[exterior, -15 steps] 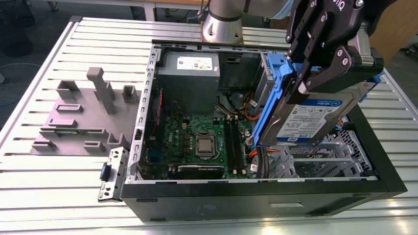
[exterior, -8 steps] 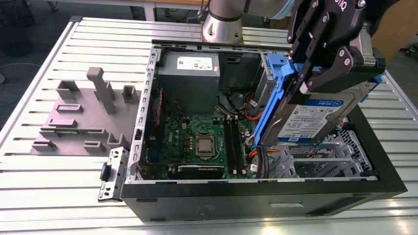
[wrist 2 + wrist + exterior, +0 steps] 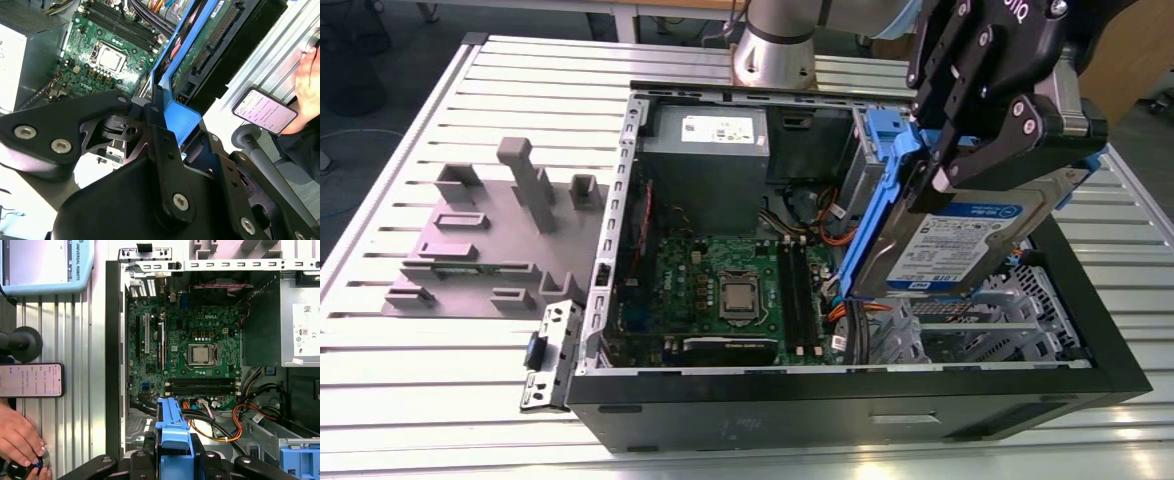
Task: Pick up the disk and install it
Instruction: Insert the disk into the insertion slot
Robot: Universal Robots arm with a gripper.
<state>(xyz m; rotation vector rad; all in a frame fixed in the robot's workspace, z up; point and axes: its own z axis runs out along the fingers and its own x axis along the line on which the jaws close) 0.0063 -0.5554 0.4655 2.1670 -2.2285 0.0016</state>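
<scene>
The disk (image 3: 974, 235), a silver drive with a white-and-blue label and blue carrier rails, hangs tilted over the open computer case (image 3: 854, 405) on the exterior view's right. My black gripper (image 3: 987, 160) comes down from above and is shut on the disk's upper end. Below the disk lies the case's metal drive cage (image 3: 987, 325). In the second wrist view the gripper (image 3: 160, 115) clamps the blue rail (image 3: 182, 120), and the disk's (image 3: 210, 45) green circuit side shows beyond it. In the first wrist view the blue carrier (image 3: 172, 432) sticks out between the fingers (image 3: 145, 460).
Inside the case are the green motherboard (image 3: 727, 290), the grey power supply (image 3: 707, 150), orange cables (image 3: 220, 432) and a blue drive bracket (image 3: 300, 462). A grey fixture (image 3: 480, 240) stands on the exterior view's left. Beside the case are a person's hand (image 3: 20, 440), a phone (image 3: 31, 380) and a teach pendant (image 3: 47, 265).
</scene>
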